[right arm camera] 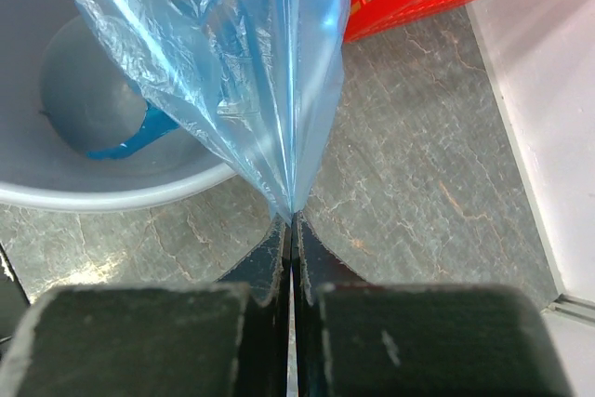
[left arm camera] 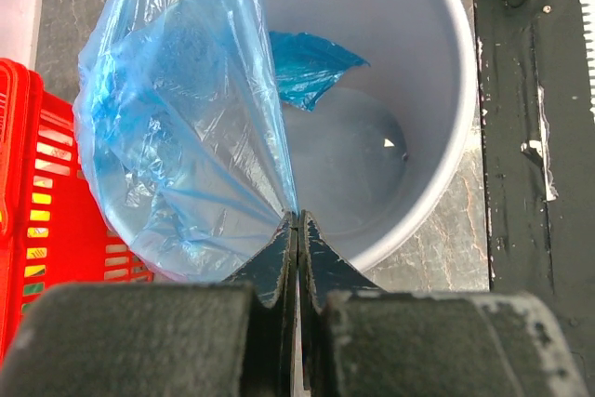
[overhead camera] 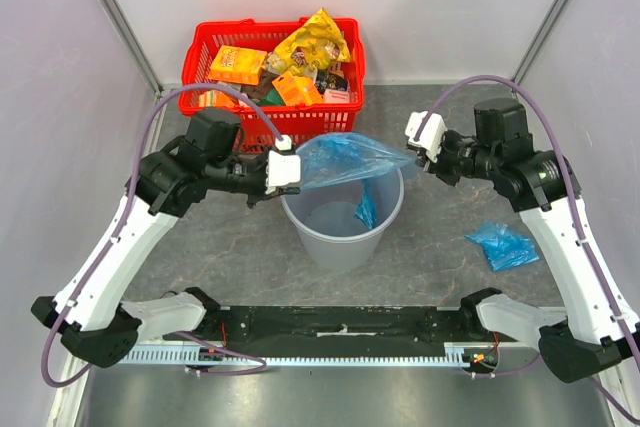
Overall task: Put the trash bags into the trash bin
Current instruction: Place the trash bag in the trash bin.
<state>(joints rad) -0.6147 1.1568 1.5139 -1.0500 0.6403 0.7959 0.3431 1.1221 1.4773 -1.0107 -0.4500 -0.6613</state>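
Blue trash bag (overhead camera: 345, 159) stretched above trash bin (overhead camera: 335, 247): left gripper (left arm camera: 297, 222) clamps its nine o'clock edge, right gripper (right arm camera: 293, 222) its three o'clock edge. Film judged light, limp, slippery; grip bunched edges. One spare bag (overhead camera: 503, 245) at four o'clock.

Left arm (overhead camera: 105, 257), right arm (overhead camera: 582, 247): white links, black joints, purple cables (overhead camera: 487, 78); pincer fingers (left arm camera: 270, 267) seemingly black.

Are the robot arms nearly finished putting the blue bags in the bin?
About a third done. One blue bag lies inside the trash bin. The left gripper and right gripper, both shut, hold a second bag stretched over the bin, not yet dropped. A third bag sits on the table, untouched.
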